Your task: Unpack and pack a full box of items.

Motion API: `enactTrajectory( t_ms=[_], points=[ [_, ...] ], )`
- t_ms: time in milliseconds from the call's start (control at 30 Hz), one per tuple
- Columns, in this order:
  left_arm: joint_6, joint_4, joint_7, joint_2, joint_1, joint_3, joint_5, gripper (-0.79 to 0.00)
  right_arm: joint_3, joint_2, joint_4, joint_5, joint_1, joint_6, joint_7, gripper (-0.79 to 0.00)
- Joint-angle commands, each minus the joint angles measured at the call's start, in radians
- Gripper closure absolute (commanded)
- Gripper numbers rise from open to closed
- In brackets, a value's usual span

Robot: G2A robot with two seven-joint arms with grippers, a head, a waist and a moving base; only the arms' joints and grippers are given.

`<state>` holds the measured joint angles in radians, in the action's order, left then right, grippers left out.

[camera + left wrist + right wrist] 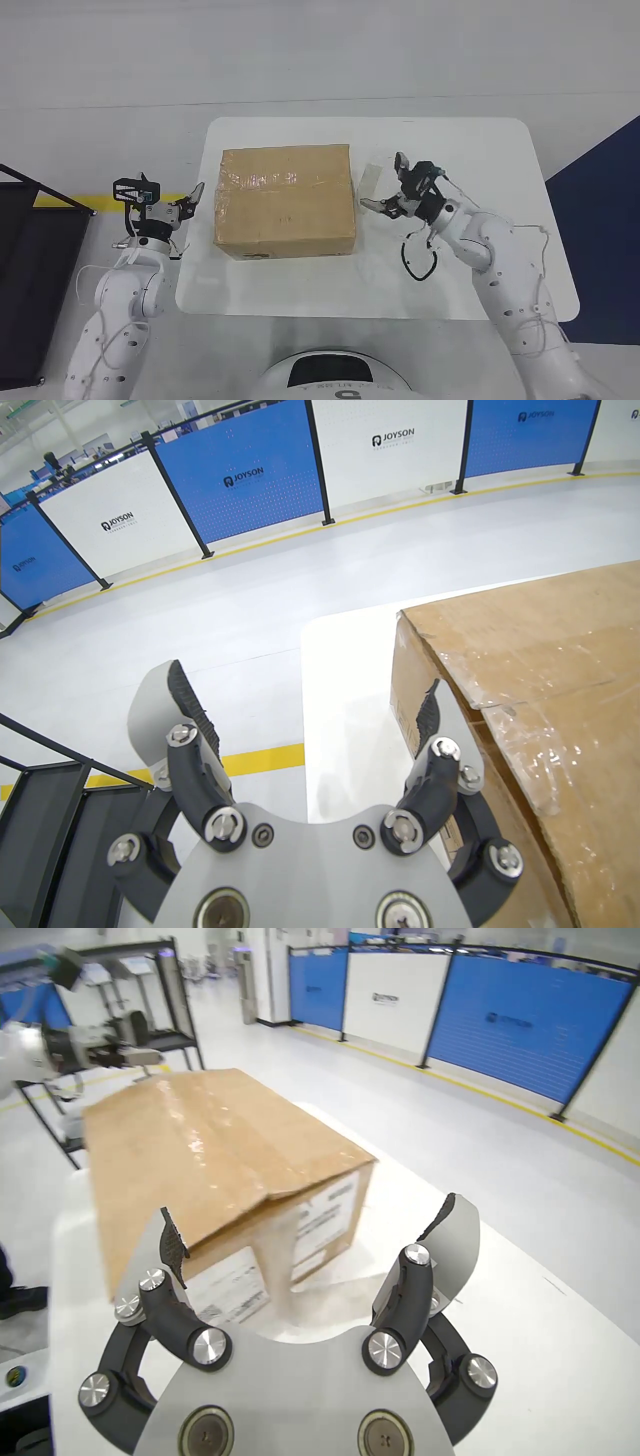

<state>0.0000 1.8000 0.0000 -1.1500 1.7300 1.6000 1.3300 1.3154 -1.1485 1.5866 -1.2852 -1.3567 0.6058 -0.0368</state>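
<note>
Standing shut and taped mid-bench (470, 150), the box (287, 198) is showing no unpacking begun; by my judgement the whole task is remaining. The left gripper (188, 200) and right gripper (388, 185) are hanging wide and empty, just beside its opposite ends.

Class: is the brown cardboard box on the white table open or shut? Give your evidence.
Shut. The brown cardboard box has its top flaps lying flat, meeting at a seam under clear tape; no contents show.
</note>
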Motion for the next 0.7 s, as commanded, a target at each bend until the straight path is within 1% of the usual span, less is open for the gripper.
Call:
enactTrajectory(
  t_ms=[0, 67, 167, 367, 500, 667],
  points=[
    [0.000, 0.000, 0.000, 0.000, 0.000, 0.000, 0.000, -0.785, -0.046, -0.008, -0.014, -0.035, 0.024, -0.073, -0.033, -0.785],
    [0.000, 0.000, 0.000, 0.000, 0.000, 0.000, 0.000, -0.785, -0.074, -0.015, -0.044, -0.029, 0.052, -0.101, -0.040, -0.785],
    [0.000, 0.000, 0.000, 0.000, 0.000, 0.000, 0.000, -0.785, -0.086, -0.020, -0.077, -0.009, 0.076, -0.104, -0.026, -0.785],
    [0.000, 0.000, 0.000, 0.000, 0.000, 0.000, 0.000, -0.785, -0.105, -0.023, -0.086, -0.017, 0.090, -0.112, -0.052, -0.785],
    [0.000, 0.000, 0.000, 0.000, 0.000, 0.000, 0.000, -0.785, -0.114, -0.022, -0.089, 0.014, 0.097, -0.038, -0.047, -0.785],
    [0.000, 0.000, 0.000, 0.000, 0.000, 0.000, 0.000, -0.785, -0.102, -0.013, -0.092, 0.081, 0.099, 0.129, -0.021, -0.785]
  ],
)
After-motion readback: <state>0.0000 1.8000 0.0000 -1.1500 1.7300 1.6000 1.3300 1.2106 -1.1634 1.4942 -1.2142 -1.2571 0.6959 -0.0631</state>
